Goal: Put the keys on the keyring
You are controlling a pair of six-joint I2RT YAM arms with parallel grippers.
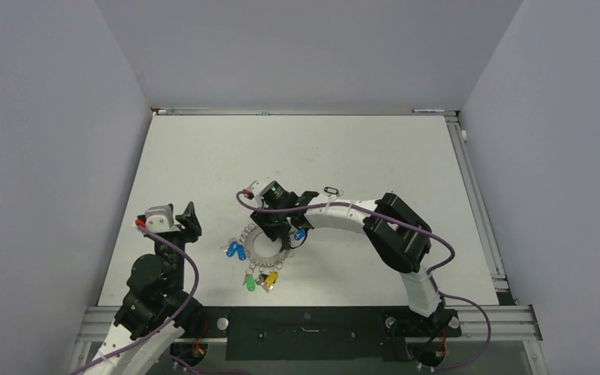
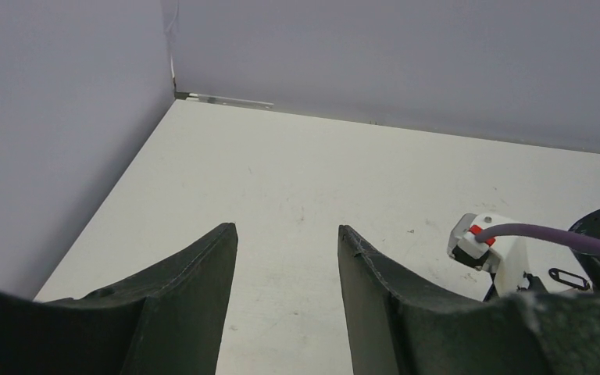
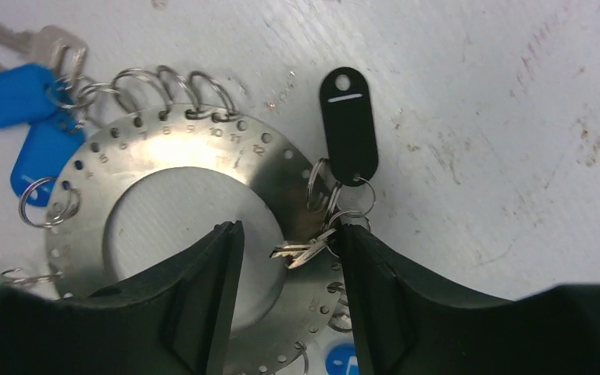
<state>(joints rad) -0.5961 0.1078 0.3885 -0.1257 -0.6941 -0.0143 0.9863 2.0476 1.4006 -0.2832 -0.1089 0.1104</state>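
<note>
The keyring [image 1: 259,251] is a flat grey ring with numbered holes, lying mid-table; it fills the right wrist view [image 3: 203,160]. Blue keys [image 1: 236,251] hang at its left [image 3: 16,95], and green [image 1: 249,283] and yellow [image 1: 270,278] keys at its near edge. My right gripper [image 1: 280,226] is open over the ring, its jaws astride the ring's band [image 3: 287,234]. Small silver keys [image 3: 303,251] with a black tag [image 3: 348,125] on wire loops lie between the fingers, close to the right one. My left gripper [image 1: 181,221] is open and empty, away to the left [image 2: 287,230].
A second black tag [image 1: 330,190] lies apart on the table behind the right arm, and shows in the left wrist view [image 2: 566,277]. Another blue key [image 1: 300,233] lies at the ring's right side. Grey walls [image 1: 62,117] enclose the white table [image 1: 375,148] on three sides.
</note>
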